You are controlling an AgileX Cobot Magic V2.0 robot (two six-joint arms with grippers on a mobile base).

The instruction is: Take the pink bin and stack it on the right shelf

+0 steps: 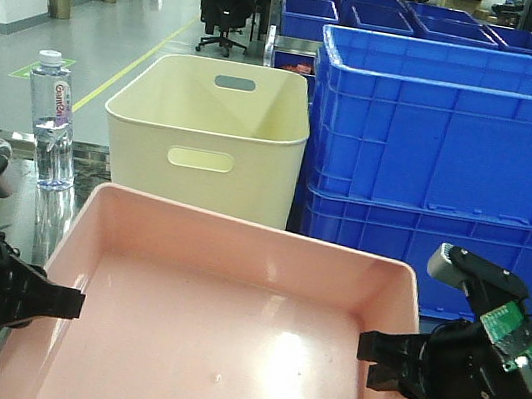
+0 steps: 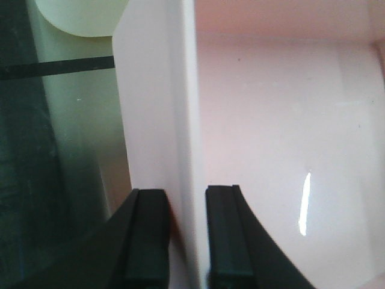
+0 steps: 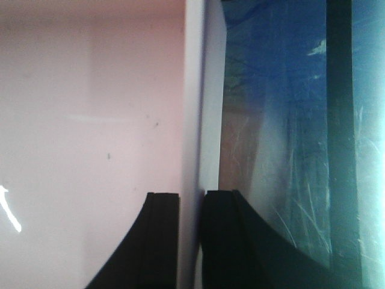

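Looking down at the dark glossy shelf running under everything here, picking up blue reflections in the right wrist view. Seeing blue crates stacked at the back right, towering over the rest. Finding the pink bin sitting front and centre, just in front of the crates, hogging most of the foreground. Honestly not managing to tell whether resting on the shelf or hanging just above it. Spotting a cream bin standing upright right behind the pink one, handle slot facing the camera, tucked just beside the crates. Watching the left gripper pinching the pink bin's left wall, one finger outside and the other inside, closed down narrow with the wall sandwiched between. Same deal with the right gripper, clamping the right wall with fingers pressing on both faces of it. Noticing a water bottle standing upright on the shelf at the back left, near the cream bin's left side.
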